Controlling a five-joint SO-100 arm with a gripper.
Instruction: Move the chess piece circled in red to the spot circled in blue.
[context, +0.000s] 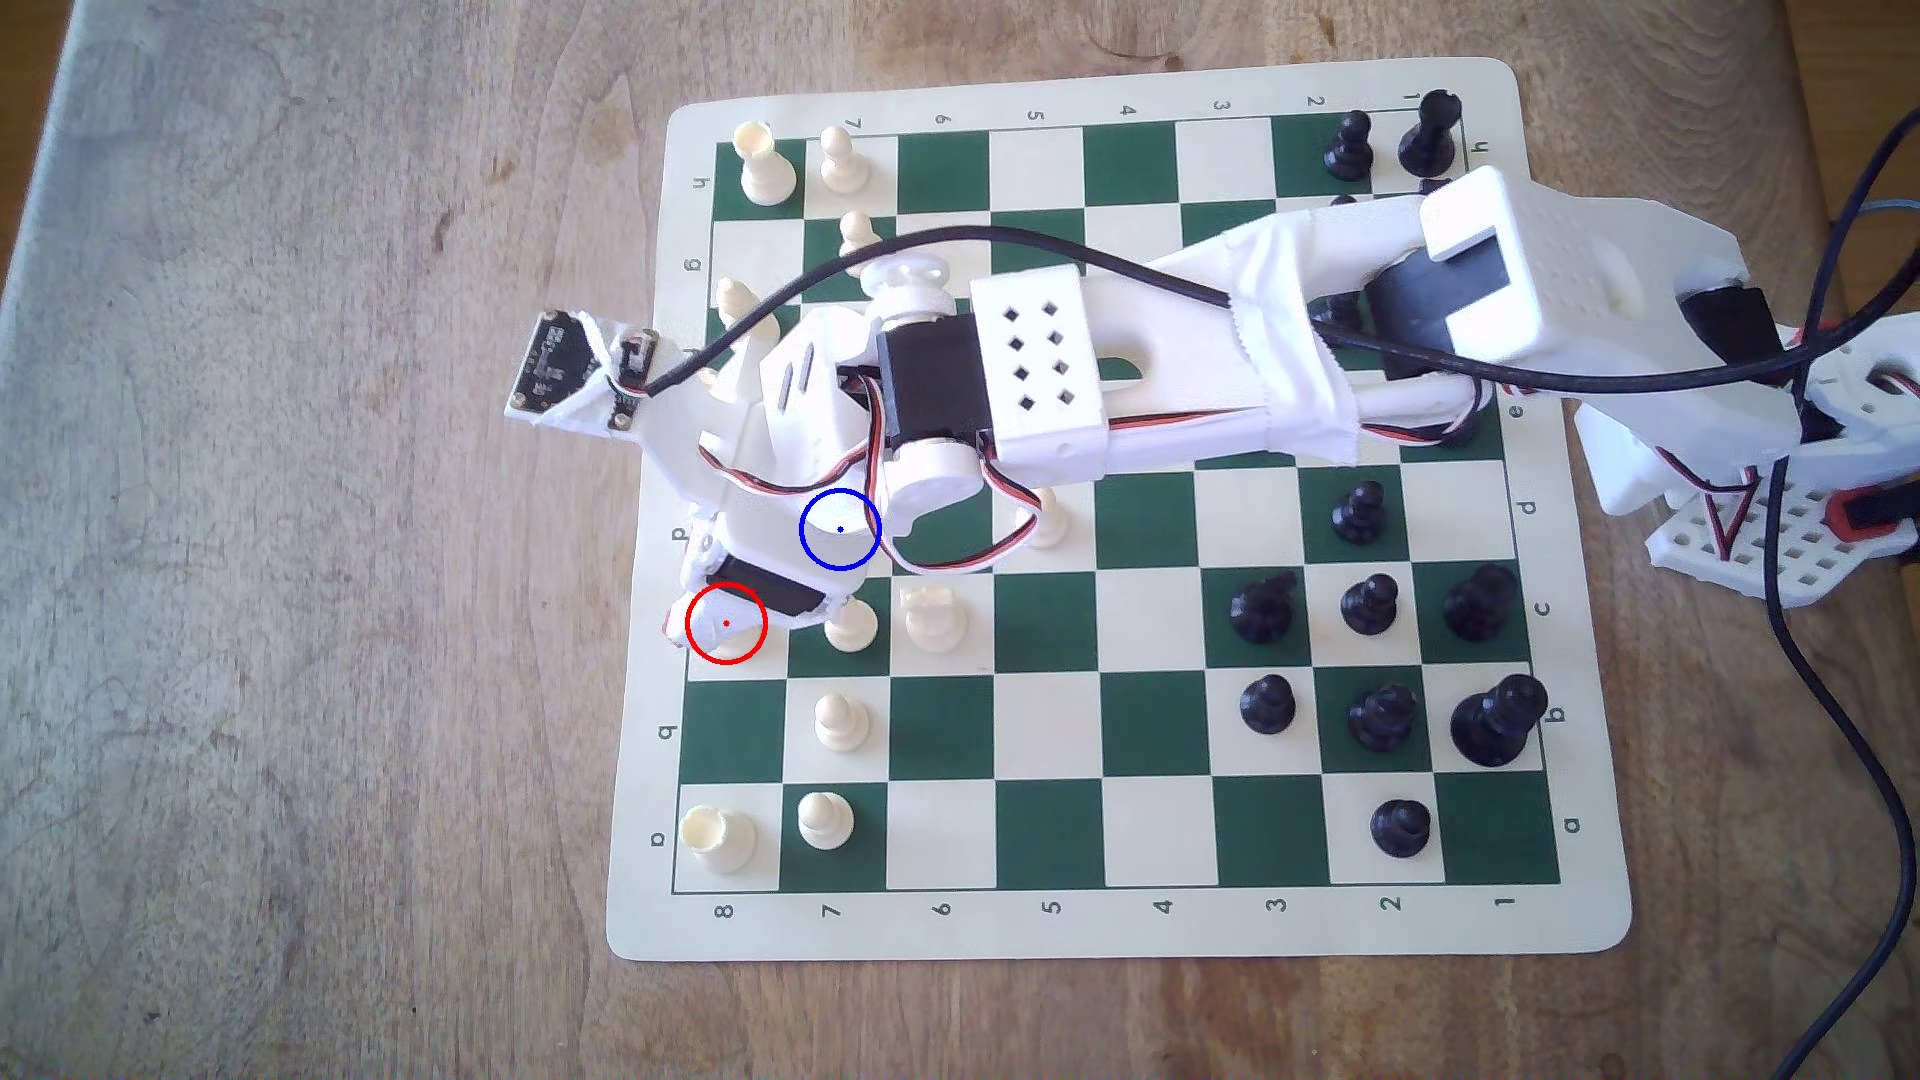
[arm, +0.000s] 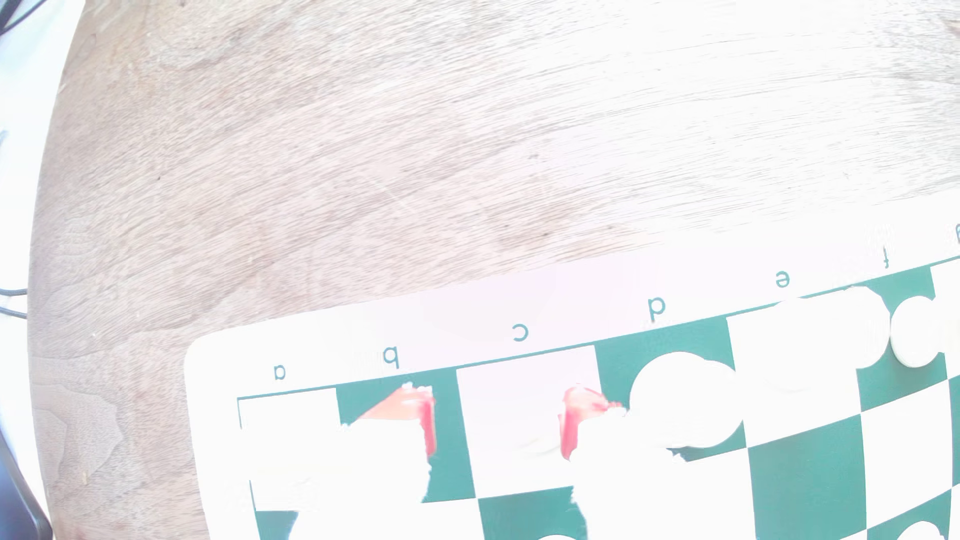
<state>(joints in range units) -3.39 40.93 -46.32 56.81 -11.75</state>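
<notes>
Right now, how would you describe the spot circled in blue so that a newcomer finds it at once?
On the green-and-cream chess mat, go to the exterior view's left side, where row d meets column 7, just below the arm. The spot circled in blue is a cream square hidden by the robot's white wrist, marked by a thin blue ring with a centre dot, unlike the red ring one square diagonally down-left.

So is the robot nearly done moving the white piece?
Not yet. Done: the gripper is over the red-ringed square, with its fingers part open. In hand: getting hold of the cream bishop. Glare washes it out in the wrist view, so no grip shows. Left: close, lift, and set it on the blue-ringed square nearby.
</notes>
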